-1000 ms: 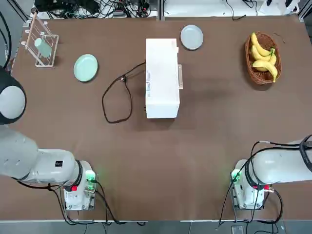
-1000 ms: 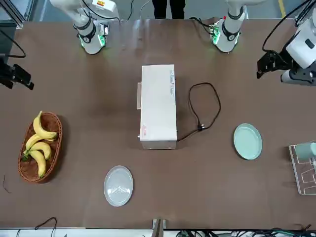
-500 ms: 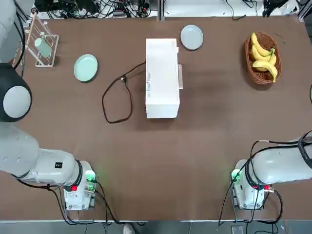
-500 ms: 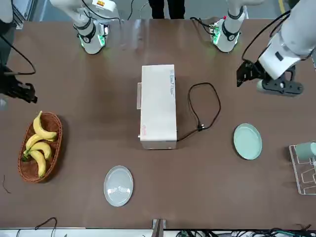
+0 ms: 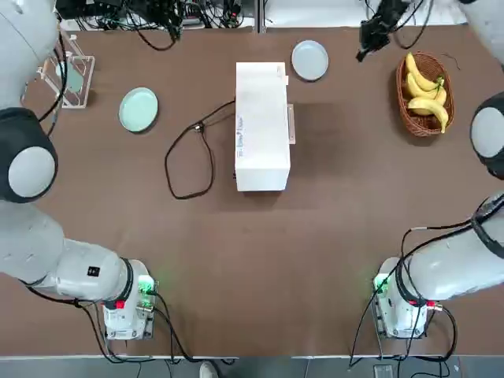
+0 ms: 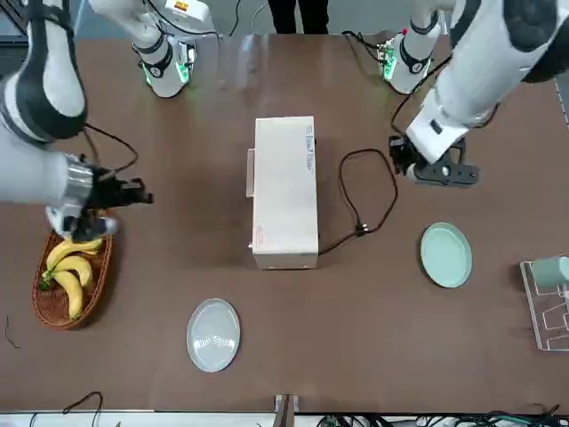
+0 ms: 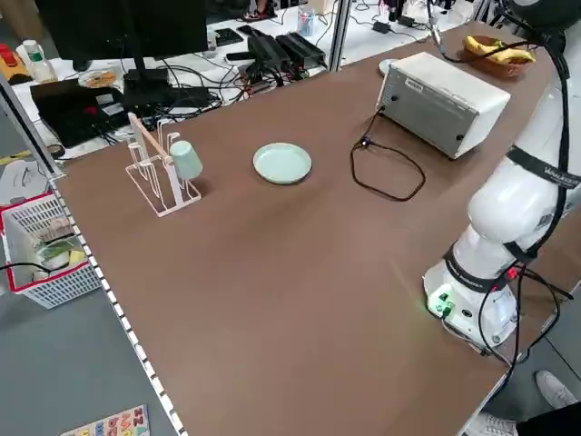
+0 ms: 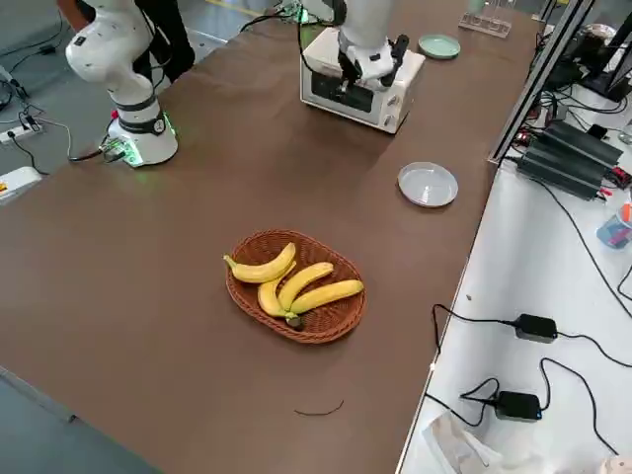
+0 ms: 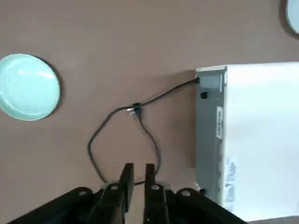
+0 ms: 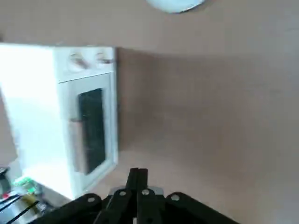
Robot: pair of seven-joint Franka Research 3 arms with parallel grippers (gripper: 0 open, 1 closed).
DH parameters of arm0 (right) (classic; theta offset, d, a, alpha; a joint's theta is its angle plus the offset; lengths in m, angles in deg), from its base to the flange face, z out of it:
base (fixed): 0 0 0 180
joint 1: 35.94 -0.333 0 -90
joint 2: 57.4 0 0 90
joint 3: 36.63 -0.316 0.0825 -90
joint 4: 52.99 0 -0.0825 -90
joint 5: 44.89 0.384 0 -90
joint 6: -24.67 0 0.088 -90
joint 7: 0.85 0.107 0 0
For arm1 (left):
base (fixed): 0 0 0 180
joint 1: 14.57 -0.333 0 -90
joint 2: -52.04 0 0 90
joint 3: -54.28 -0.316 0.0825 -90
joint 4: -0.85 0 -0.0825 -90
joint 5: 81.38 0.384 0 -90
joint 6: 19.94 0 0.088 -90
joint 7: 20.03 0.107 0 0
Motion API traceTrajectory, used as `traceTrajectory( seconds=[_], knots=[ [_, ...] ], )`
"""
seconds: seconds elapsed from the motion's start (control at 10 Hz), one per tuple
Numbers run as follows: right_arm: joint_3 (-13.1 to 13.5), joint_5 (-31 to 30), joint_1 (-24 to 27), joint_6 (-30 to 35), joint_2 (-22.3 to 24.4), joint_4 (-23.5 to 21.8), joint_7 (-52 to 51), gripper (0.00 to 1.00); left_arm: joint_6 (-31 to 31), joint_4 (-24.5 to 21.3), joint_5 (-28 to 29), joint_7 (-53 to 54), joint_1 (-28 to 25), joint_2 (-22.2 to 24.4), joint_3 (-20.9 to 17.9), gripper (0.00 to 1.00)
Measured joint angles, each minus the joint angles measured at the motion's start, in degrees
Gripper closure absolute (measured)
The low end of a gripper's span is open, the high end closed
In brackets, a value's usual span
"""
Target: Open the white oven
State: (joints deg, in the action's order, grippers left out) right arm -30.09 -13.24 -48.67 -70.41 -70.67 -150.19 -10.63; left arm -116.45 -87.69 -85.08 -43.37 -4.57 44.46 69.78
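The oven (image 8: 360, 77) is half hidden behind an arm in the right side view, the rack (image 6: 548, 302) gets cut off by the front view's edge, the oven's door is blurry in the right wrist view, and a person's shoe (image 5: 208, 368) barely peeks in below the worktop (image 5: 315, 236).

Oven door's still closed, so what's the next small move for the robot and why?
Probably bring the right hand toward the door handle of the white oven. The door faces the right arm's side and looks closed; that hand is off to the side, touching nothing.
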Motion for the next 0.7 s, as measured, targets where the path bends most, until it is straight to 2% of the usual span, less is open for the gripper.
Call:
traceTrajectory(
  seconds=[0.2, 0.4, 0.7],
  knots=[
    [-1.4, 6.1, -3.1, -2.5, -1.5, -3.8, -5.8, 0.98, -4.7, -2.6, 0.0, -6.4, 3.7, -1.0, 0.1, 0.92],
    [-4.3, 9.6, -5.3, -8.5, -2.0, -8.6, -9.0, 0.98, -7.9, -3.5, 0.0, -12.9, 7.5, -3.1, 0.2, 0.99],
    [-6.6, 12.2, -8.3, -16.8, -2.2, -13.0, -12.0, 0.98, -13.0, -3.8, 0.0, -21.8, 12.0, -7.6, 0.2, 0.99]
  ],
)
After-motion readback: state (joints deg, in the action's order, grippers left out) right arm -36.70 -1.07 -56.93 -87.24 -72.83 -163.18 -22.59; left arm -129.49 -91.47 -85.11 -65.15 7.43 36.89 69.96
